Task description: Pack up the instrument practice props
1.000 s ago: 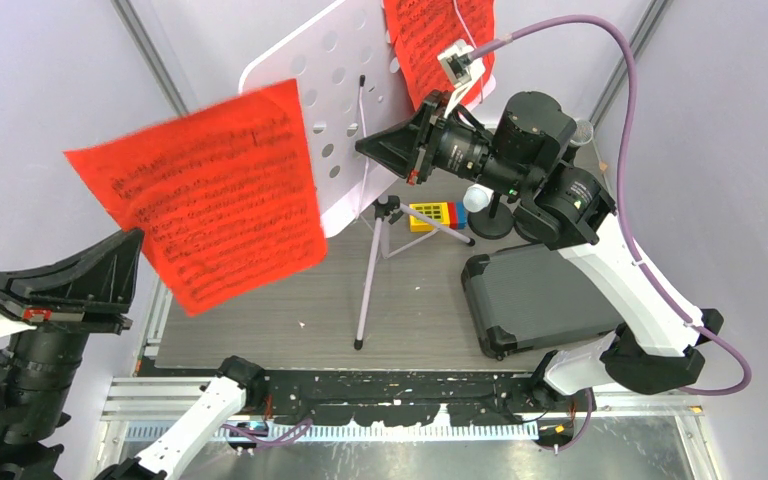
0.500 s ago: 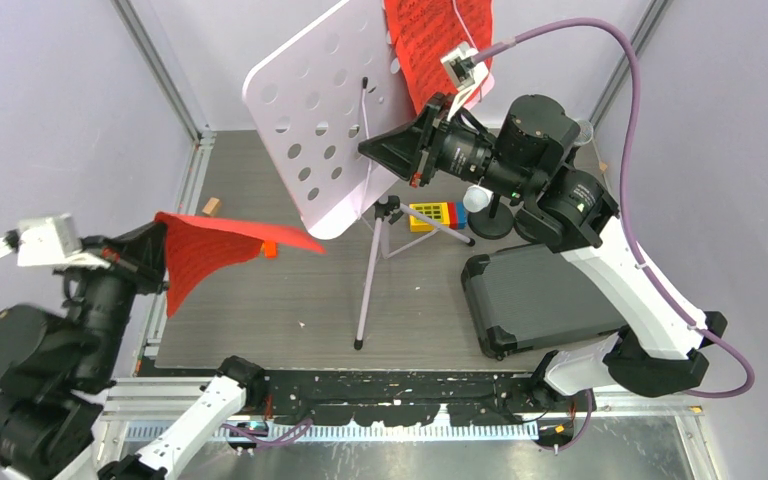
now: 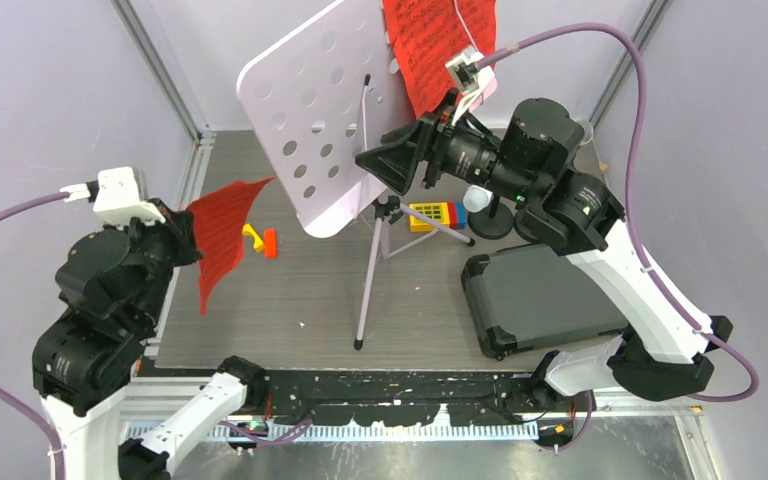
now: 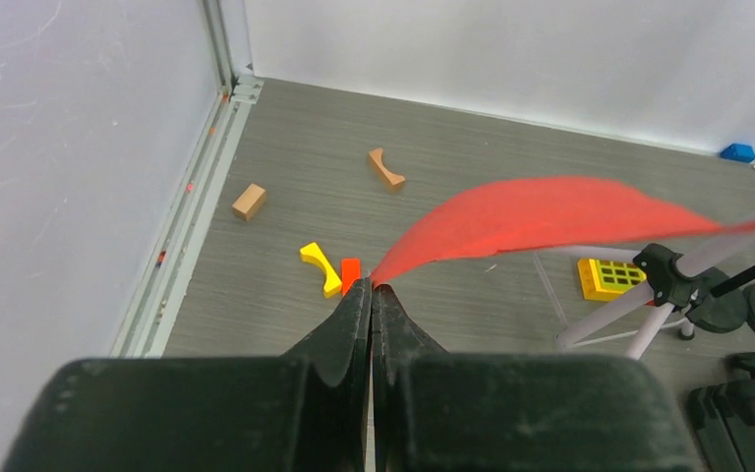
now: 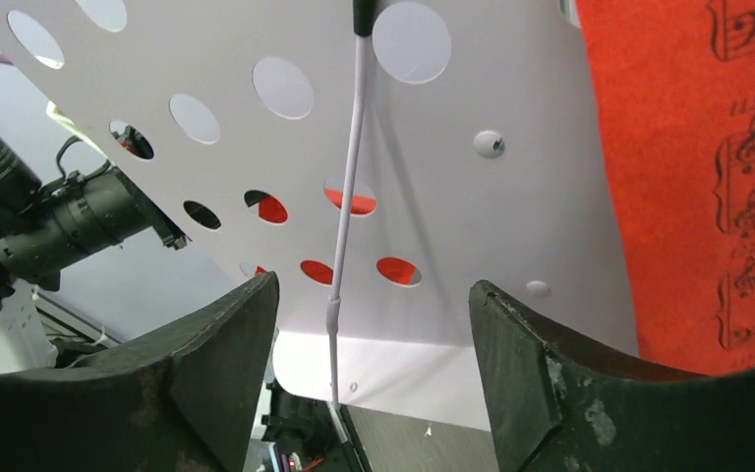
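Firmly in left gripper [image 4: 372, 288]: red page [image 4: 536, 210].

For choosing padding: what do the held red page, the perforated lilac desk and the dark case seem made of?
The red page looks like thin matt paper: it droops and curls from the left pincer. The pale lilac perforated desk is a rigid smooth panel, plastic or painted metal. The dark rectangular case seems moulded plastic: rounded corners.

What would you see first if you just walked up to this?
Probably the big lilac music desk full of round holes, standing on a tripod mid-table, a red music page at its upper right. Then the other red page pinched in the left arm's fingers at the left, and the right arm's fingers wide open facing the desk.
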Robot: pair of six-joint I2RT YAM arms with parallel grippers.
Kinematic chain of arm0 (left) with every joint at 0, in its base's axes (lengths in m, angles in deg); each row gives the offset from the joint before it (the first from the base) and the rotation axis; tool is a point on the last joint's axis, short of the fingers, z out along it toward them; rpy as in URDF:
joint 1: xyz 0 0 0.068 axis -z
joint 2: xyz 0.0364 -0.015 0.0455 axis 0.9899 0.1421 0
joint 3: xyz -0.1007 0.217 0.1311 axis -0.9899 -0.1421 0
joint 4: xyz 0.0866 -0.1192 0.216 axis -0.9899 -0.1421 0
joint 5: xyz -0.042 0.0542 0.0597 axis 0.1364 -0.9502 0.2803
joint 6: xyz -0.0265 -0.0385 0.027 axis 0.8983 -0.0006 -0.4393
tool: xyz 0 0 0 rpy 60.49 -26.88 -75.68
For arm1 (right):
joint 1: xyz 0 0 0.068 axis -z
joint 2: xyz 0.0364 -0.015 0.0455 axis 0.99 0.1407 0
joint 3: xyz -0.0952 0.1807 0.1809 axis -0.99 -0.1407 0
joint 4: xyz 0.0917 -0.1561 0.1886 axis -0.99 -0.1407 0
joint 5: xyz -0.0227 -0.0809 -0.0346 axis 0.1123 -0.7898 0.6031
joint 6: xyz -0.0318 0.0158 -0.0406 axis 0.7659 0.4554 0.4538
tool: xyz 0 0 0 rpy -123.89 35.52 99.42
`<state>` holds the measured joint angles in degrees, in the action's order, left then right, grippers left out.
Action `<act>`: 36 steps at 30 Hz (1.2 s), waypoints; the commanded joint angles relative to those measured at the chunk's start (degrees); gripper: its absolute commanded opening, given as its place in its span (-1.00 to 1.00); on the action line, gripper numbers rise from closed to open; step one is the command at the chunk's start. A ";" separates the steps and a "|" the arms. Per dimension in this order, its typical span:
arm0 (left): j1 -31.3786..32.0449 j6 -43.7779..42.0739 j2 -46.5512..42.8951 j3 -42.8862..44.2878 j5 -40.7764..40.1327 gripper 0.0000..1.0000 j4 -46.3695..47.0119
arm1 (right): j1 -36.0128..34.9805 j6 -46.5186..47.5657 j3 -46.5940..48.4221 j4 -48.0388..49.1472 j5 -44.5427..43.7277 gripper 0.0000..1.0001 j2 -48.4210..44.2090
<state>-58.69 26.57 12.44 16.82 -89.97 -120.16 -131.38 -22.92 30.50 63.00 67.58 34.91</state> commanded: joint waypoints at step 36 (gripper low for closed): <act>-27.16 10.64 28.90 -20.40 26.00 -1.00 11.92 | -0.01 5.03 -10.09 -4.84 -3.11 0.70 -17.68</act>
<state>-82.08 37.17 39.14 -0.44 -56.81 -110.04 -131.38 -18.50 21.23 57.21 65.92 18.41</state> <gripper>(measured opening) 0.008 0.848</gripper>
